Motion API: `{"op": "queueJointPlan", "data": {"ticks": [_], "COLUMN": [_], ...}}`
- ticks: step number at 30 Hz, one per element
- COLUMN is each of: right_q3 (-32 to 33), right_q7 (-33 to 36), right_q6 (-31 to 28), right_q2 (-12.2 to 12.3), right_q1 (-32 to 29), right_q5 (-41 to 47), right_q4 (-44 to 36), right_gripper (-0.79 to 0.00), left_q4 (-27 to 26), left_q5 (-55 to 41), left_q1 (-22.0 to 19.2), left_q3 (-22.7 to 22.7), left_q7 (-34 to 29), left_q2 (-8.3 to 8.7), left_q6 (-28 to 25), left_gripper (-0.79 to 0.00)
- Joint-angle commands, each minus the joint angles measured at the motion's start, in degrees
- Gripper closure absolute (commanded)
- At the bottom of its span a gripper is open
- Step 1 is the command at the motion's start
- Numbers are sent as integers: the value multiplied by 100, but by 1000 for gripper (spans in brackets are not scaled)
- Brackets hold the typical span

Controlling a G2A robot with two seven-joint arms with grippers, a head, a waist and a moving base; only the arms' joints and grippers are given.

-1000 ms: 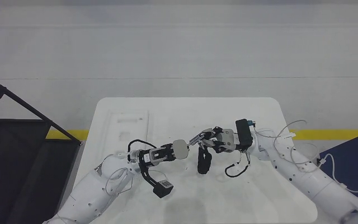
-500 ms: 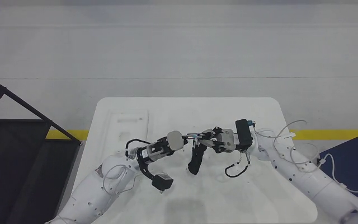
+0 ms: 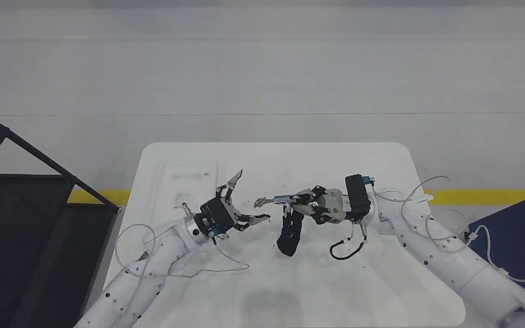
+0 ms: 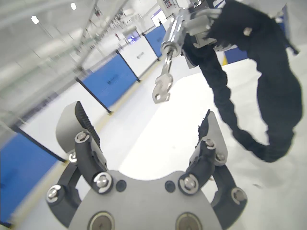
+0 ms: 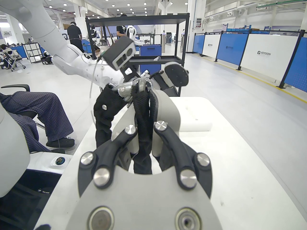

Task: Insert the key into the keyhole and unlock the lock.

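A silver lock cylinder [image 4: 176,33] with a black fabric-sleeved cable [image 4: 268,89] hangs above the white table [image 3: 361,164]. My right gripper [image 3: 305,202] is shut on it, and in the right wrist view the black sleeve [image 5: 142,113] runs between the right gripper's [image 5: 144,94] fingers. A silver key [image 4: 163,86] sticks out of the cylinder's end; from above, the key [image 3: 263,200] points toward my left arm. My left gripper [image 4: 144,110] stands open a short way from the key, touching nothing. In the top view, the left gripper [image 3: 251,197] is spread wide.
A black cable [image 3: 344,247] hangs from the right wrist above the table. A dark frame and panel [image 3: 37,238] stand off the table's left side. A white slab [image 5: 191,120] rests on the table beyond the lock.
My left gripper has opened, let go of the key and drawn back to the left, turning as it went. The key stays in the cylinder. The black sleeve swung slightly left.
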Motion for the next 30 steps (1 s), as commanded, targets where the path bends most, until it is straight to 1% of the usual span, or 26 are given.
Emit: {"op": "queueJointPlan", "data": {"ticks": [1,3,4,6,7,9,14,18,20,22,25,30], "right_q3": [0,0,0,0,0,0,0,0,46,136,284,515], "right_q7": [0,0,0,0,0,0,0,0,186,394,508,605], "right_q6": [0,0,0,0,0,0,0,0,151,245,214,134], "right_q2": [0,0,0,0,0,0,0,0,-6,-1,16,34], "right_q1": [0,0,0,0,0,0,0,0,-61,-100,-169,-267], "right_q5": [0,0,0,0,0,0,0,0,27,21,58,36], "right_q4": [0,0,0,0,0,0,0,0,-92,-193,-249,-302], "right_gripper": [0,0,0,0,0,0,0,0,0,0,0,0], "left_q4": [-9,12,2,-15,-48,-57,-55,49,144,288,392,446], "left_q5": [-1065,-1795,-2033,-2274,-2323,-2376,-2559,-3139,-3720,-4653,-6137,-8011], "left_q1": [7,35,23,24,19,46,97,112,113,96,-43,-224], "left_q3": [-204,-345,-426,-516,-559,-578,-546,-474,-423,-344,-246,-132], "left_q7": [-562,-1132,-1399,-1898,-2051,-2300,-2549,-2750,-2905,-3211,-3945,-5221], "left_q2": [32,59,75,108,121,139,135,117,105,100,122,217], "left_q6": [-927,-1440,-1586,-1867,-1964,-2153,-2214,-2349,-2457,-2587,-2669,-2789], "left_gripper": [-785,-785,-785,-785,-785,-785,-785,-785,-785,-785,-785,-785]}}
